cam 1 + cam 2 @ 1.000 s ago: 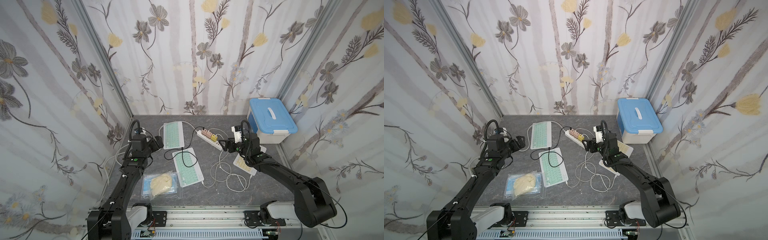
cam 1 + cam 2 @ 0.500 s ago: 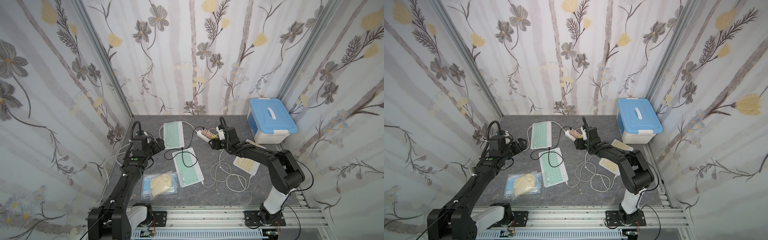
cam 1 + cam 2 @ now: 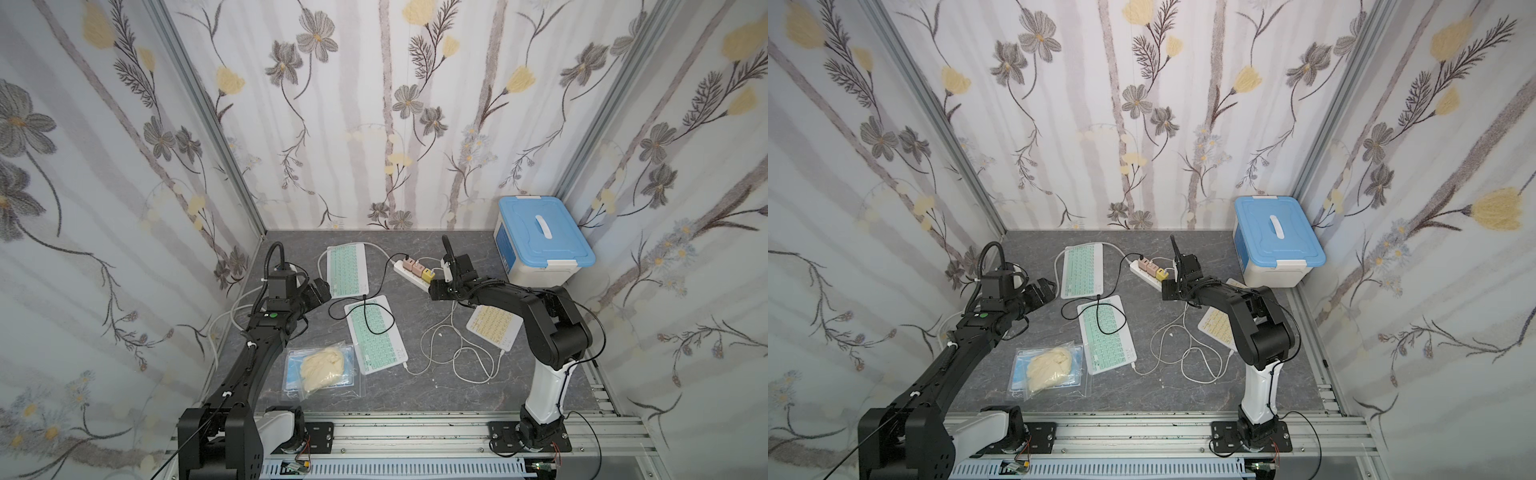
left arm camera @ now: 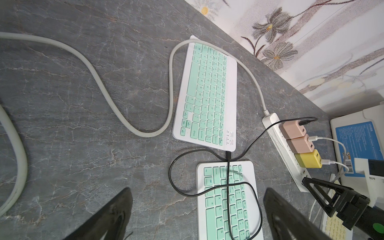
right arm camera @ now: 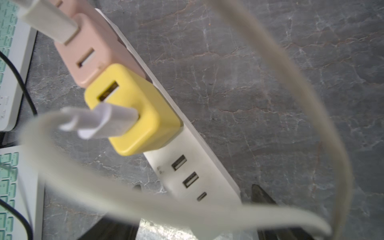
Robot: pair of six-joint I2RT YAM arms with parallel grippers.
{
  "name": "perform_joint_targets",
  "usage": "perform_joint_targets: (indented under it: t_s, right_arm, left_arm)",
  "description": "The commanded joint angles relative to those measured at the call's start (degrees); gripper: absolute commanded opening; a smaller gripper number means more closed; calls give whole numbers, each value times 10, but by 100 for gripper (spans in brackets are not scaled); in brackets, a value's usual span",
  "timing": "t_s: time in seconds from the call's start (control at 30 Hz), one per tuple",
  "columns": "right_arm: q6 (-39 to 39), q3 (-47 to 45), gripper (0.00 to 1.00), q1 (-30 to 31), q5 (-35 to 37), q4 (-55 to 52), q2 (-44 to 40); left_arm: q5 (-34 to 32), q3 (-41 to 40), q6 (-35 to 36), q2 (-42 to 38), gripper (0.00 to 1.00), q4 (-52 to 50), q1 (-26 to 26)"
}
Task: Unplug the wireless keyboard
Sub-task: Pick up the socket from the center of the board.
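Observation:
Two mint-green keyboards lie mid-table, the far one (image 3: 347, 270) and the near one (image 3: 374, 332); a yellow keyboard (image 3: 494, 326) lies partly under my right arm. A black cable (image 4: 228, 154) is plugged into the far green keyboard (image 4: 207, 93) and runs to a pink adapter (image 4: 291, 129) on the white power strip (image 3: 409, 272). White cables leave the second pink adapter and the yellow adapter (image 5: 133, 108). My right gripper (image 5: 195, 187) is open, its jaws either side of the strip's end (image 5: 193, 176). My left gripper (image 4: 197, 193) hangs open and empty beside the far keyboard.
A blue-lidded white bin (image 3: 540, 245) stands at the back right. A clear bag of cream material (image 3: 322, 368) lies front left. The strip's thick white cord (image 4: 99, 83) snakes along the left. Loose white cables (image 3: 457, 357) coil between the near green and yellow keyboards.
My right gripper has come down at the end of the power strip, its elbow folding back. My left gripper has edged slightly toward the far keyboard.

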Motion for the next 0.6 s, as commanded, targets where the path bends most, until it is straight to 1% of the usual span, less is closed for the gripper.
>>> perform_joint_targets:
  t_s: [0.0,0.1,0.2,0.27,0.47,0.57]
  right_arm:
    - [-20,24,84,-4,28,-16,18]
    - [-34,44,85,-10,6,-30,38]
    - [-45,45,82,-6,-28,-29,42]
    - [-48,42,80,3,-33,-29,42]
    - [-50,32,75,34,-17,-31,40]
    - [-48,33,71,42,10,-30,41]
  left_arm:
    - [0,6,-4,0,100,6,0]
    - [-2,6,-3,-3,100,3,1]
    - [-7,6,-1,-4,100,0,1]
    - [-7,7,-2,-3,100,1,1]
    - [-5,16,-5,5,100,2,0]
    - [-5,17,-5,9,100,2,1]
